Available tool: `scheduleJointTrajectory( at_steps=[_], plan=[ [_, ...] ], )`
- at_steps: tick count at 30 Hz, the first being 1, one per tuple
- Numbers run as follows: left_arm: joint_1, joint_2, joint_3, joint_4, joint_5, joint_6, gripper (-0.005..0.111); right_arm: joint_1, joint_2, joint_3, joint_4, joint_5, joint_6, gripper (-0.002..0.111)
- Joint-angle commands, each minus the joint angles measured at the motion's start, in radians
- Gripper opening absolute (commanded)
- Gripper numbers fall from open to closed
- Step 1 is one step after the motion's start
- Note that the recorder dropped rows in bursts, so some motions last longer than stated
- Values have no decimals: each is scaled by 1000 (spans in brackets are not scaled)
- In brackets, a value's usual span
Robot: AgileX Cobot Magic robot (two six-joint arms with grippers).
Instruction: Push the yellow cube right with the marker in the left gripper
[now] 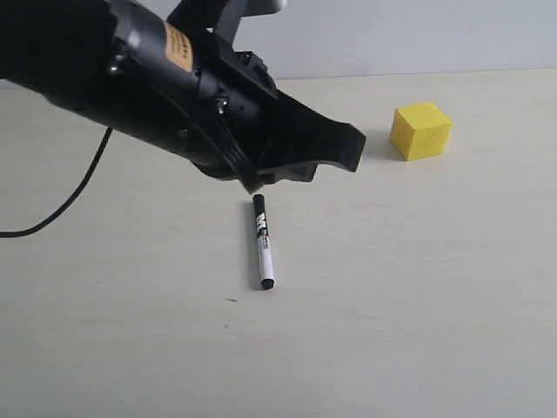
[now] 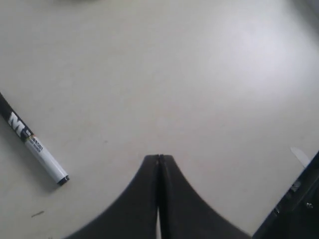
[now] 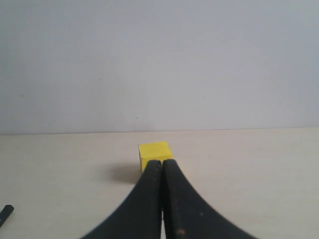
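Note:
The marker [image 1: 263, 242] lies loose on the pale table, white barrel with black ends, nothing holding it. My left gripper [image 1: 352, 144] hovers above and beyond the marker's far end, fingers slanting down toward the table; the yellow cube [image 1: 421, 130] stands apart at the right. In the left wrist view the left gripper [image 2: 159, 158] is shut with nothing between its fingers, and the marker [image 2: 32, 142] lies off to one side. My right gripper [image 3: 162, 163] is shut and empty, with the yellow cube [image 3: 153, 150] beyond its tips. A black marker end [image 3: 5, 214] shows at that view's edge.
A black cable [image 1: 70, 196] curves over the table at the left. A white wall [image 1: 418, 35] rises behind the table's far edge. A small dark speck [image 1: 231, 300] lies near the marker.

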Motion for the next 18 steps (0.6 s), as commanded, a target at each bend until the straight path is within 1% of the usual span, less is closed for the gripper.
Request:
scheduleJointTrajectory(
  at_steps=[1, 13, 16, 18],
  plan=[
    [-11, -48, 11, 5, 11, 8, 0, -6, -6, 5, -2, -11, -1, 0],
    [-11, -37, 11, 5, -4, 18, 0, -6, -6, 5, -2, -11, -1, 0],
    [-11, -33, 11, -45, 16, 16, 0, -6, -6, 5, -2, -11, -1, 0],
    [-11, -33, 13, -48, 29, 20, 0, -6, -6, 5, -2, -11, -1, 0]
  ],
)
